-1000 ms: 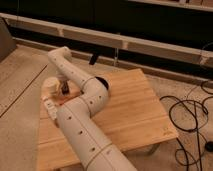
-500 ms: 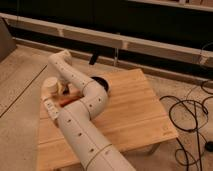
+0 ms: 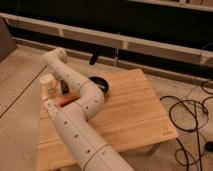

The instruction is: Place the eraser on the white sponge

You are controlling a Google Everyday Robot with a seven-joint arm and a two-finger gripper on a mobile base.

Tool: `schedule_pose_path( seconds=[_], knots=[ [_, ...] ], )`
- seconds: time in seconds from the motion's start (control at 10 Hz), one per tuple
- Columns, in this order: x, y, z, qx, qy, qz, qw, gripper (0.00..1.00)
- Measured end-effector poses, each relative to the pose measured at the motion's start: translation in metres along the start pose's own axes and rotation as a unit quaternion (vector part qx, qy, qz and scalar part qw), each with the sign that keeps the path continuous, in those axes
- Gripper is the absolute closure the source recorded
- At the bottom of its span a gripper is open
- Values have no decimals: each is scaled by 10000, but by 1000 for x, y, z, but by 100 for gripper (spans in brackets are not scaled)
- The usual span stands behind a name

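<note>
Beside white cylinder (image 3: 47,82), gripper (image 3: 64,87) partly behind arm (image 3: 82,125)

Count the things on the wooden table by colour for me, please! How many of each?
White: 2, the upright cylinder and the white sponge
Black: 2, the bowl and the small upright block
Reddish-orange: 1, the eraser
Total: 5
Not counted: the gripper, jaws open, just above the eraser, beside the upright cylinder.
</note>
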Motion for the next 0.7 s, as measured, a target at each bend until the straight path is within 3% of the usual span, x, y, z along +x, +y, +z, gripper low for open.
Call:
schedule_pose_path(
  seconds=[0.1,0.2,0.3,0.5,0.7],
  knots=[
    [1,1,3,-111,-48,48,9999,22],
    [18,1,13,-320,101,242,9991,22],
    [33,-2,18,-396,270,399,9981,22],
    [58,-7,26,-451,601,624,9952,22],
    [62,-5,28,-457,660,640,9947,22]
  ],
)
